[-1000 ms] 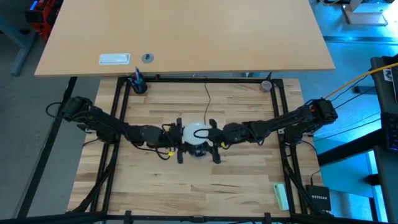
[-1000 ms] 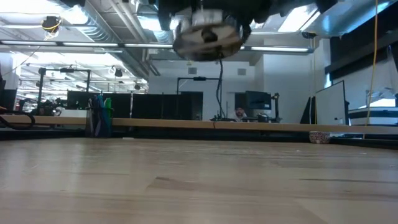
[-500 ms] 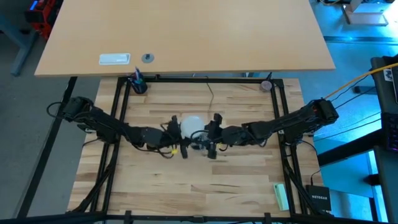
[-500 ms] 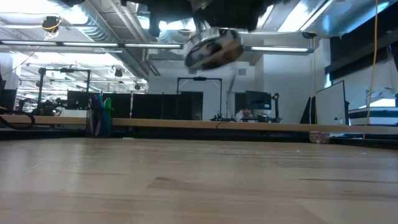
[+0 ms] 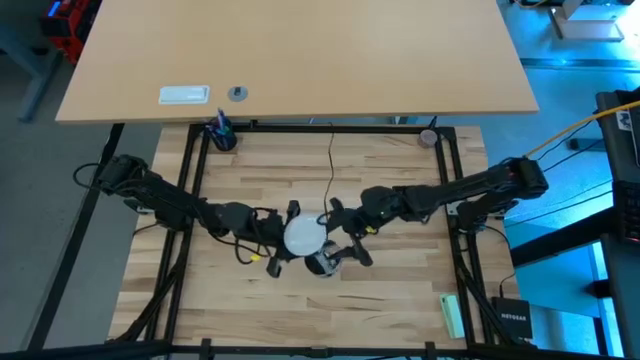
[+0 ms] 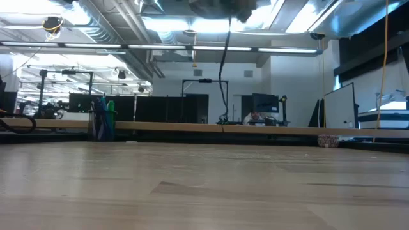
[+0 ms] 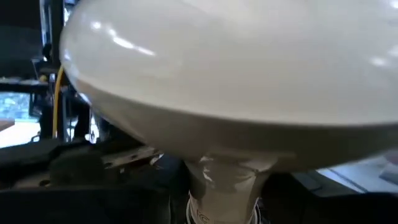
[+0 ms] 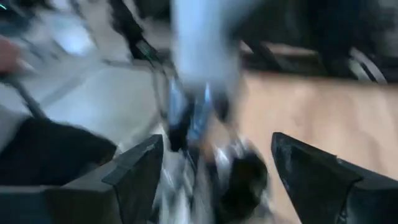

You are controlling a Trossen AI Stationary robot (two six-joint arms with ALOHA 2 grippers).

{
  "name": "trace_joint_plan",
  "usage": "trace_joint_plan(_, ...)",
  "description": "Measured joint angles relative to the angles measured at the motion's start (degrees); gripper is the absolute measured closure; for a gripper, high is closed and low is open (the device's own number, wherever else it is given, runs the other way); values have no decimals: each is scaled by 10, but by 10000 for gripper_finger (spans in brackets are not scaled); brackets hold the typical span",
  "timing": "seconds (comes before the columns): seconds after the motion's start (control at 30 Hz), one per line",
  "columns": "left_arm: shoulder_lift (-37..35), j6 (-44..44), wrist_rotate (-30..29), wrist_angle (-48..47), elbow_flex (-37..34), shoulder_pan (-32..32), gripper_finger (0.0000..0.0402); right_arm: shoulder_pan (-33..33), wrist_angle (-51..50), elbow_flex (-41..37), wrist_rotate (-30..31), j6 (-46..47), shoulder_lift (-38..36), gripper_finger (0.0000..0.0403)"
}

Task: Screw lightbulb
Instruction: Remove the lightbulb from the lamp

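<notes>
butcher-block table (image 5: 400, 290), left hand (image 5: 283, 243) clamped on lightbulb (image 5: 303, 238), right hand (image 5: 350, 247) fingers apart

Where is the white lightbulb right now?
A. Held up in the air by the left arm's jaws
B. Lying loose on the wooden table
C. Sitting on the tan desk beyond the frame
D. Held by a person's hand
A: the lightbulb sits at the tip of the left gripper, and the low view shows bare table beneath.
</notes>
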Motion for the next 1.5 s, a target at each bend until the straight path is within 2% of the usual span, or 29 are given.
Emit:
trace_joint_plan(0.13, 1, -5, 5, -13, 0, 1, 263, 2, 101, -2, -63, 16, 37, 125)
trace_joint_plan(0.23, 1, -7, 5, -23, 0, 0, 263, 1, 123, -3, -82, 38, 57, 148)
trace_joint_plan(0.4, 1, -7, -5, -28, 0, 2, 262, 1, 108, -2, -46, 45, 62, 226)
trace_joint_plan(0.47, 1, -7, -22, -33, -1, 2, 262, 2, 94, -2, -19, 41, 59, 233)
trace_joint_plan(0.57, 1, -10, -93, -41, -1, 0, 263, 10, 55, -2, 73, 26, 42, 233)
trace_joint_plan(0.7, 4, -20, -218, -50, -1, 0, 262, 34, 16, -2, 279, 27, 35, 233)
trace_joint_plan(0.83, 23, -39, -303, -45, 12, 1, 262, 43, 10, -2, 458, 45, 39, 233)
trace_joint_plan(0.9, 42, -51, -358, -44, 29, -2, 263, 43, 7, -3, 510, 41, 41, 233)
trace_joint_plan(0.97, 60, -53, -403, -48, 49, -8, 263, 42, 11, -4, 535, 35, 44, 233)
trace_joint_plan(1.1, 71, -50, -443, -83, 72, -17, 263, 42, 15, -5, 531, 26, 44, 233)
trace_joint_plan(1.2, 65, -41, -443, -96, 72, -21, 263, 40, 2, -5, 488, 23, 39, 232)
trace_joint_plan(1.27, 61, -37, -429, -98, 72, -26, 263, 39, -14, -4, 441, 18, 26, 194)
trace_joint_plan(1.37, 49, -16, -398, -105, 71, -32, 263, 39, -58, -3, 346, 13, -16, 113)
trace_joint_plan(1.43, 41, 1, -347, -100, 71, -35, 263, 36, -85, -2, 289, 11, -46, 72)
trace_joint_plan(1.5, 35, 21, -285, -93, 71, -33, 263, 29, -105, -2, 218, 4, -66, 51)
